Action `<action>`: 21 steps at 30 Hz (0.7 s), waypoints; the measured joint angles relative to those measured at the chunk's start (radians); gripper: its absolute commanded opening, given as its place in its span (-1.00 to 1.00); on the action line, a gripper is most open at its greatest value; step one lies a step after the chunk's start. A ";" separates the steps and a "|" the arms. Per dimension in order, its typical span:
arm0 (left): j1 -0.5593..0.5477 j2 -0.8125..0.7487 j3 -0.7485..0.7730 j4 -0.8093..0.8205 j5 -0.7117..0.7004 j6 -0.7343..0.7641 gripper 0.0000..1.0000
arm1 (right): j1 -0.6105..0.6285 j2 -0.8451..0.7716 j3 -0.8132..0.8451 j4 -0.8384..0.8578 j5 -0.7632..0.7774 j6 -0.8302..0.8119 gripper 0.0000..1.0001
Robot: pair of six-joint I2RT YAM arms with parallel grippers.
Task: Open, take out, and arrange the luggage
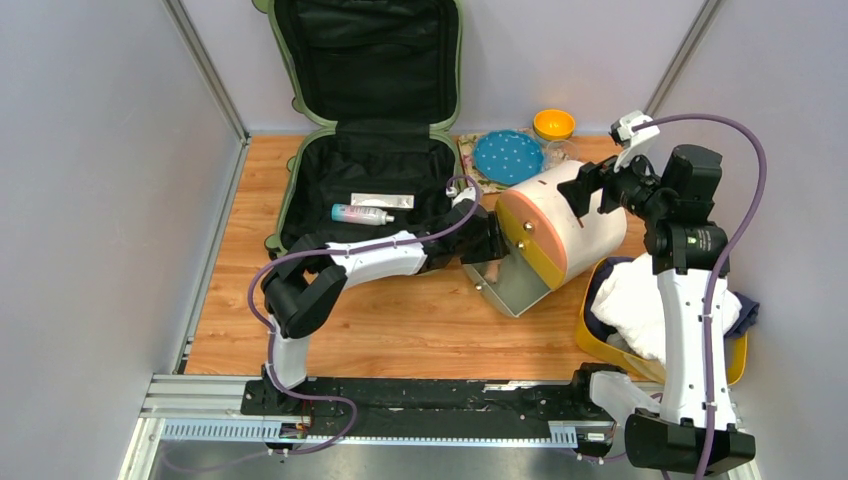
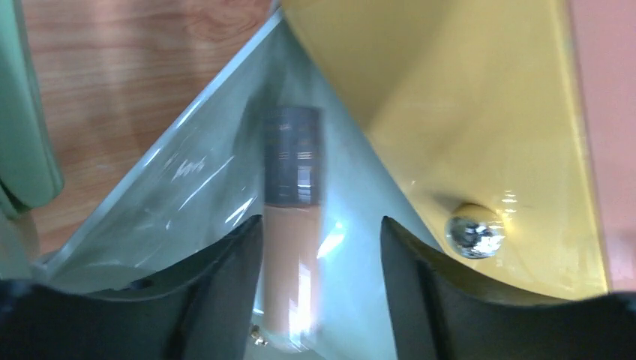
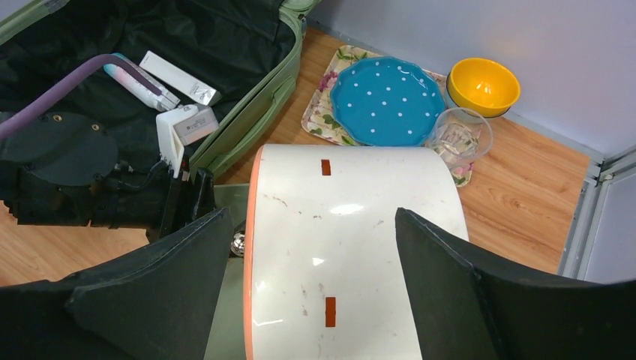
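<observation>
The left gripper (image 2: 321,232), jaws parted beside the dark-capped, peach-filled bottle (image 2: 292,217), is best lifted straight while the round cream box (image 3: 352,285) is straddled by the right gripper (image 3: 311,214), jaws wide, grip unclear.

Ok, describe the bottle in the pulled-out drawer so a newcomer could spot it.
Right of the open green luggage lies a round cream drawer box, its grey drawer pulled out. In that drawer, between the fingers of the left hand, lies a slim bottle: peach body and dark cap, unlike the pastel tube in the luggage.
</observation>
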 measured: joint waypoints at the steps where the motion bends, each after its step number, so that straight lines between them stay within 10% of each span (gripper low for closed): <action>1: 0.000 0.000 0.001 0.021 0.009 0.005 0.50 | 0.000 -0.001 -0.004 0.000 -0.002 0.000 0.69; 6: 0.000 -0.010 0.004 0.083 0.018 0.110 0.51 | -0.001 0.000 -0.014 0.001 -0.007 0.000 0.69; 21: 0.008 -0.526 -0.514 0.201 0.143 0.800 -0.55 | -0.025 0.030 -0.052 0.005 -0.013 0.023 0.66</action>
